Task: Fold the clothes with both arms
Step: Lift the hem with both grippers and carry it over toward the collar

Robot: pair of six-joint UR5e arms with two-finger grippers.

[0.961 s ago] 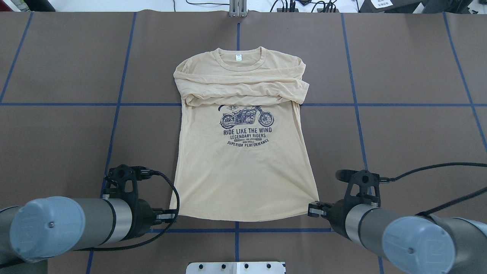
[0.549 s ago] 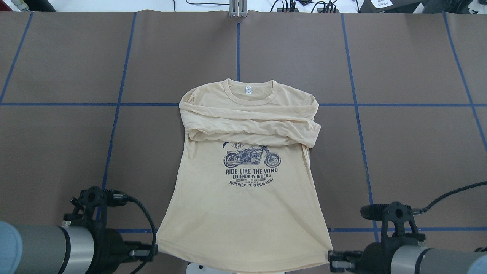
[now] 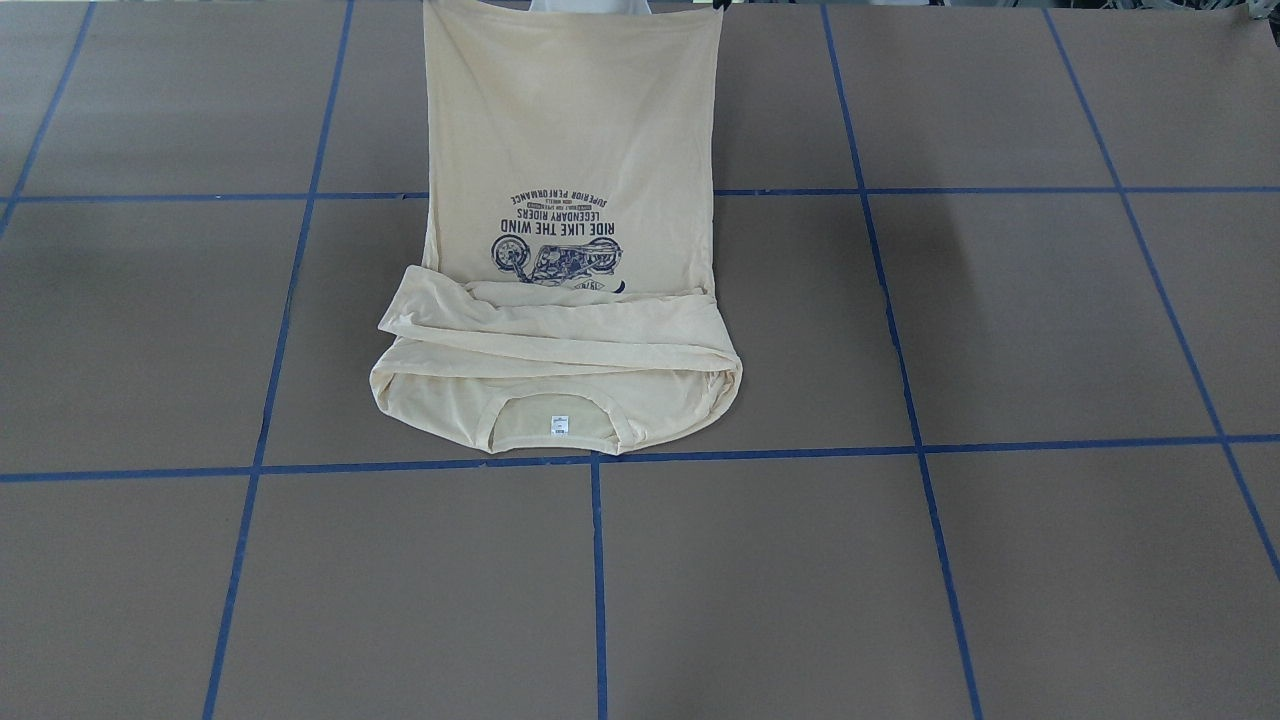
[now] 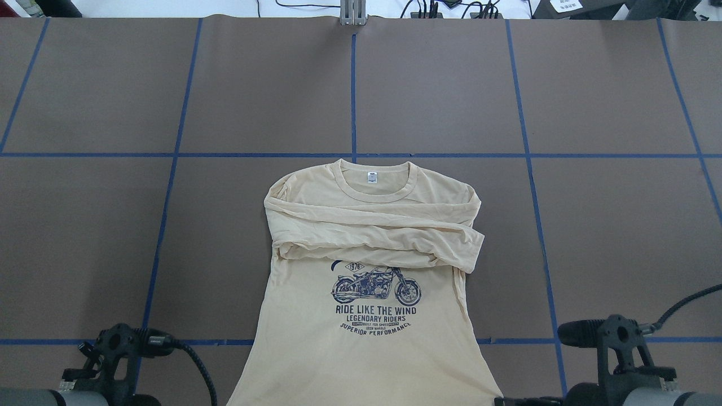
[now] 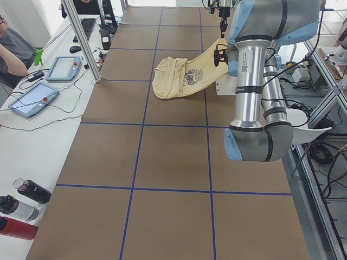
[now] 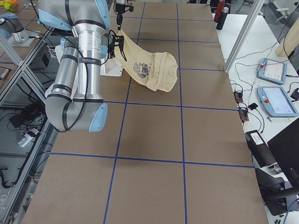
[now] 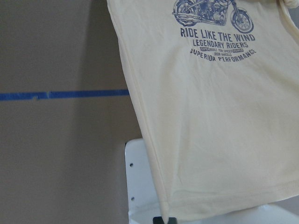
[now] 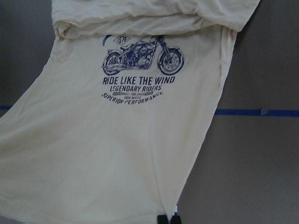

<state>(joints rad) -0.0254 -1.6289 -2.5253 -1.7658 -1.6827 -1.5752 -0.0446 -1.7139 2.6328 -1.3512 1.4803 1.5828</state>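
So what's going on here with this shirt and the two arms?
Two robot arms are folding a pale yellow shirt. The left gripper and the right gripper each pinch a corner of its hem, holding that end up off the table near the robot. The collar end lies flat, with both sleeves folded across the chest, next to the motorcycle print.

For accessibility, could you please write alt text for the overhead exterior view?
A cream long-sleeved shirt with a navy motorcycle print lies on the brown table, sleeves folded across its chest. The left arm and right arm flank its lower end.
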